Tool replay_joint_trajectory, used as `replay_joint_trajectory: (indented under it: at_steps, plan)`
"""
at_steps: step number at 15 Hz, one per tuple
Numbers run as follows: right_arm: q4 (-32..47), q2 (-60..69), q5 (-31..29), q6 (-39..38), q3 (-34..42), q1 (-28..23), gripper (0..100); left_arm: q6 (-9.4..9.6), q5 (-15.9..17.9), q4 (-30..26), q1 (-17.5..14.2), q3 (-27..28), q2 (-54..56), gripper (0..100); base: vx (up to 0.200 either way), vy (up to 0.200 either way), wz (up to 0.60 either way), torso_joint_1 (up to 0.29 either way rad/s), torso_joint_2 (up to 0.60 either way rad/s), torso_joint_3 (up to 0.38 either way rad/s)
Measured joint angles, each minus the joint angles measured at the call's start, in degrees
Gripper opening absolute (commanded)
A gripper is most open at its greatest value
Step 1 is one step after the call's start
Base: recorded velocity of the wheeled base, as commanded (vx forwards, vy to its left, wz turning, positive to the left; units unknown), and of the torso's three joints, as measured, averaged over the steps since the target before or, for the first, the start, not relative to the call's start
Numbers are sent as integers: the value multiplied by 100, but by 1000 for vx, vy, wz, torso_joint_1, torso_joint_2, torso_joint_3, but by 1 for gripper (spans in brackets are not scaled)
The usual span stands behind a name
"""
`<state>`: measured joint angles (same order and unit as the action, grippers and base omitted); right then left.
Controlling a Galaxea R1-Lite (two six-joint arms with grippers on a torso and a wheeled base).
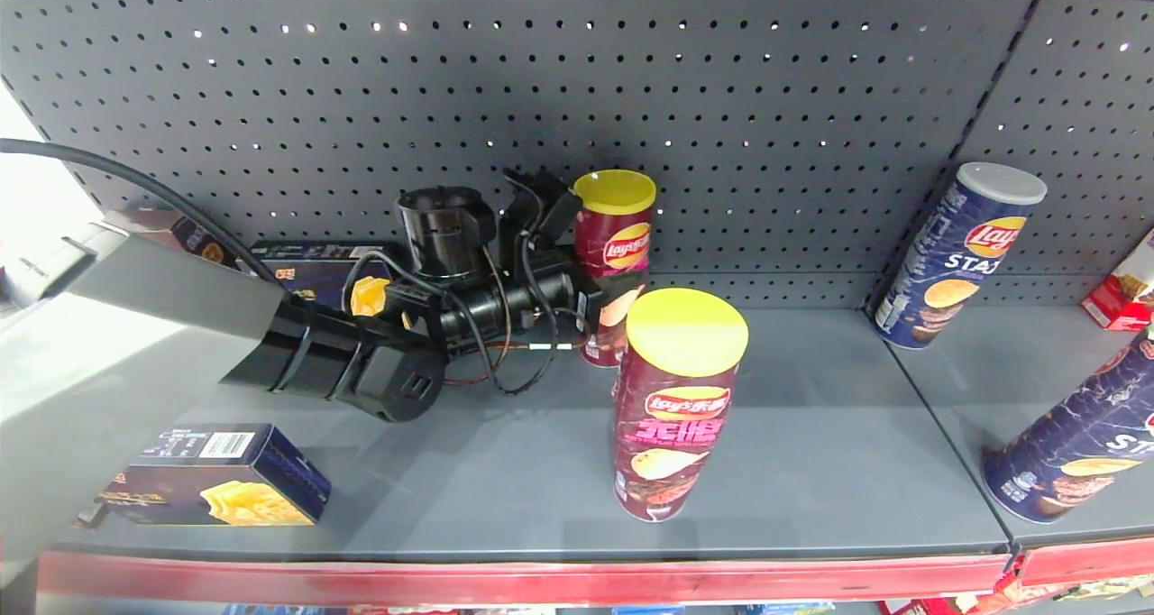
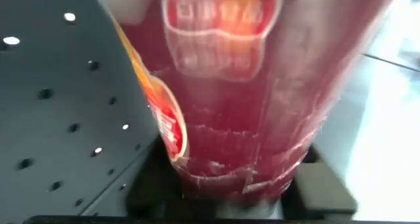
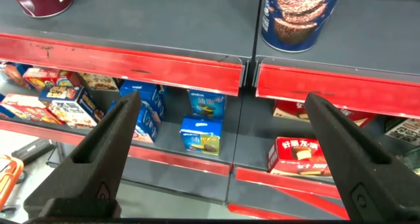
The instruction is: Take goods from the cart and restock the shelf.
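A red chip can (image 1: 617, 236) with a yellow lid stands upright at the back of the grey shelf (image 1: 811, 435), close to the pegboard wall. My left gripper (image 1: 606, 313) reaches in from the left and is opening around its lower half. In the left wrist view the red can (image 2: 249, 99) sits between the dark fingers (image 2: 147, 194). A second red chip can (image 1: 676, 408) stands free nearer the shelf's front. My right gripper (image 3: 223, 165) is open and holds nothing, hanging in front of the shelf's red front edge (image 3: 131, 56).
Two blue chip cans (image 1: 956, 254) (image 1: 1073, 444) lean on the right bay. Dark snack boxes lie at the front left (image 1: 216, 475) and back left (image 1: 315, 272). Lower shelves hold small boxes (image 3: 203, 133).
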<state>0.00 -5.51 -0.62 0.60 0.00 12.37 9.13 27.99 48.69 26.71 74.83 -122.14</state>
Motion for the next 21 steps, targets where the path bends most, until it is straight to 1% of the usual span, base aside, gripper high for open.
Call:
replay_joint_trajectory:
  at_steps: [3,5,7,9,10,11,12,13,15,17,19,21]
  plan:
    - [0,0,0,0,0,0,100,-5,-10,-6,-1,-46,-55,100,0,0,0,0,0,0]
    - [0,-2,0,0,0,0,100,-11,-10,-68,-17,-184,-22,100,0,0,0,0,0,0]
    - [0,-2,2,0,0,0,100,-24,-16,-84,-41,-471,155,100,0,0,0,0,0,0]
    - [2,-5,2,0,0,0,100,-27,-93,-121,-72,-833,397,100,0,0,0,0,0,0]
    - [0,-5,2,0,0,-2,100,-24,-304,-187,-72,-973,519,100,0,0,0,0,0,0]
    - [0,-5,0,0,0,0,100,-24,-612,-271,-69,-1074,624,100,0,0,0,0,0,0]
    - [0,-5,0,-2,0,0,100,-21,-736,-301,-69,-1152,720,100,0,0,0,0,0,0]
    - [0,-7,0,0,0,0,100,4,-769,-307,-65,-1187,791,100,0,0,0,0,0,0]
    - [0,-7,2,0,0,0,100,160,-862,-307,-72,-1226,872,100,0,0,0,0,0,0]
    - [0,-9,0,-2,0,0,100,255,-947,-315,-87,-1245,909,100,0,0,0,0,0,0]
    - [0,-9,0,0,0,0,100,512,-1150,-318,-87,-1256,924,100,0,0,0,0,0,0]
    - [0,-9,2,0,0,0,100,564,-1315,-318,-94,-1257,926,100,0,0,0,0,0,0]
